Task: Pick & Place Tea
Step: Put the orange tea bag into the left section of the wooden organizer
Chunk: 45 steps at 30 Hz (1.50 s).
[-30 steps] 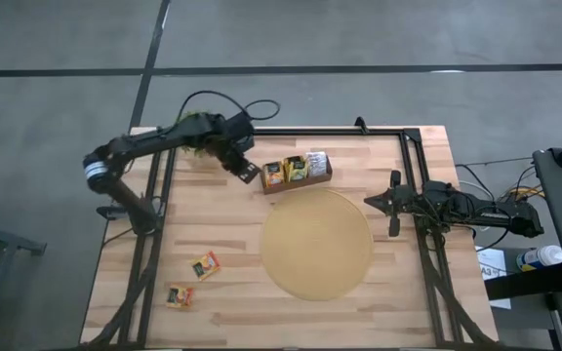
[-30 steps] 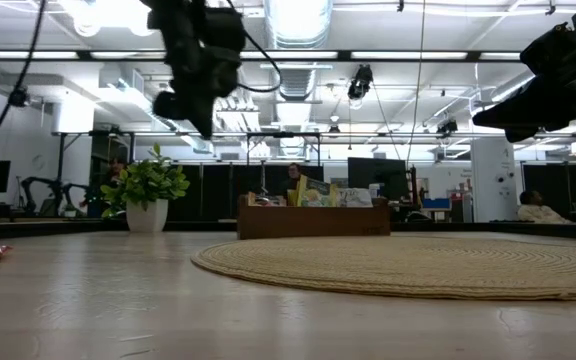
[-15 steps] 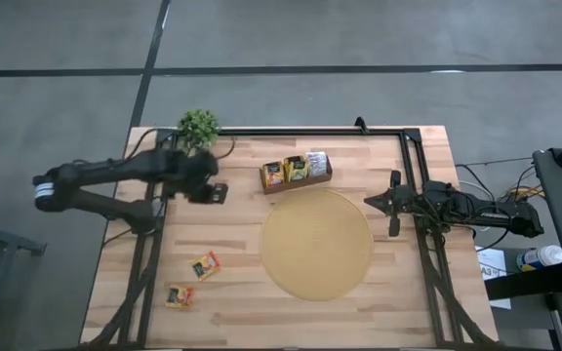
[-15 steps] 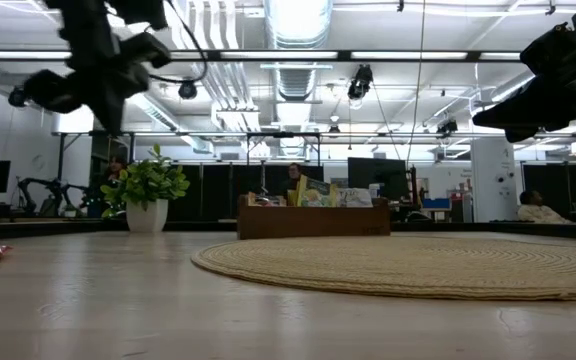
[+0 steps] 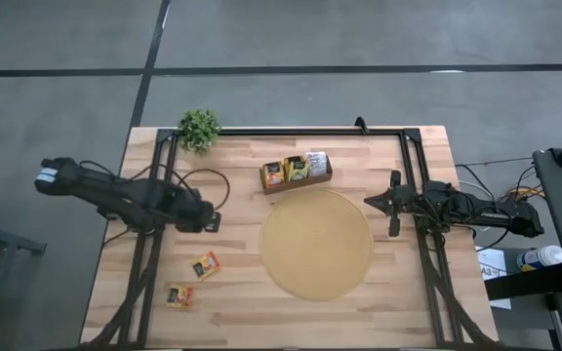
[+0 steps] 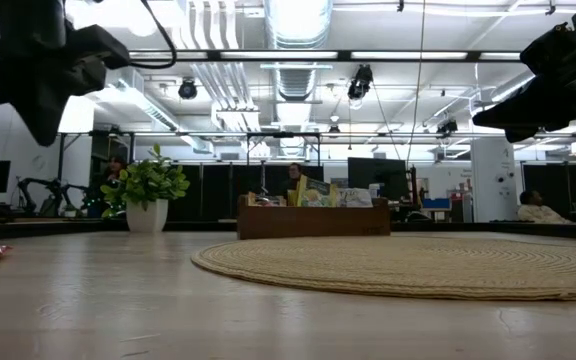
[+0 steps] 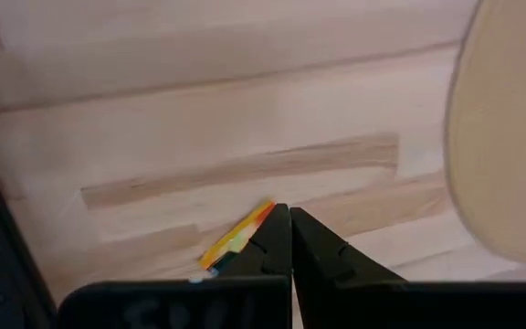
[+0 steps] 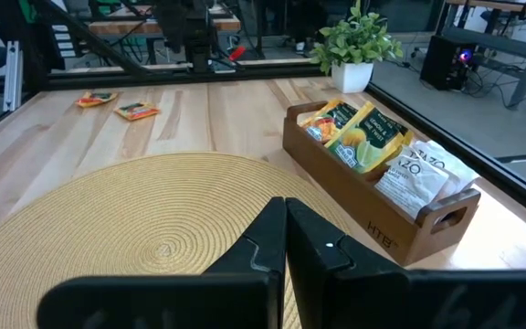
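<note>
L tool (image 5: 210,221) closed, empty, above surface (image 5: 242,302) nr two loose tea sachets (image 5: 205,264); R tool (image 5: 371,203) closed, parked. Risk: I descend w/o opening, shove sachet instead of gripping.

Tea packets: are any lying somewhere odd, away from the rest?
Yes. Two tea packets lie loose and crooked on the bare wood near the table's front left, apart from the others standing in the wooden tray at the back. Nothing looks spilled or damaged.
</note>
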{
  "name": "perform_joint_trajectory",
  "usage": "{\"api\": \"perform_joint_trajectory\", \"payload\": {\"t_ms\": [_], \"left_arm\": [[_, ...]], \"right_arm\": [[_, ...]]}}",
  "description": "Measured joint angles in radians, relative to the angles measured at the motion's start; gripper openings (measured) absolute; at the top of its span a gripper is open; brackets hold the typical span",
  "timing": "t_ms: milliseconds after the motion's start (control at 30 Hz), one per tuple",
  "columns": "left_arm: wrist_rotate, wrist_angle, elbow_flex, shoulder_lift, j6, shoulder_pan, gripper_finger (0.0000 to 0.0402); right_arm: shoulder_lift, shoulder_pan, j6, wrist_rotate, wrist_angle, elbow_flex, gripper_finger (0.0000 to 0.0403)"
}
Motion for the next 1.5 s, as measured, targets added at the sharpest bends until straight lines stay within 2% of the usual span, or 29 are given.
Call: {"api": "perform_joint_trajectory", "payload": {"t_ms": [333,567,833,1100,1367,1500], "left_arm": [[-0.007,-0.001,0.03,0.134,-0.113,-0.136,0.0],[-0.051,-0.017,0.099,0.269,-0.26,-0.3,0.0],[-0.038,-0.126,0.219,0.402,-0.535,-0.514,0.0],[-0.01,-0.033,0.334,0.483,-0.549,-0.59,0.0],[-0.008,0.111,0.298,0.51,-0.485,-0.64,0.0],[-0.071,0.125,0.293,0.5,-0.437,-0.642,0.0016]], "right_arm": [[0.0,0.0,0.0,0.0,0.0,0.0,0.0009],[0.0,0.0,0.0,0.0,0.0,0.0,0.0009],[0.0,0.0,0.0,0.0,0.0,0.0,0.0009],[0.0,0.0,0.0,0.0,0.0,0.0,0.0009],[-0.001,0.0,0.0,0.0,0.0,0.0,0.0009],[-0.001,0.0,0.0,0.0,0.0,0.0,0.0009]]}}
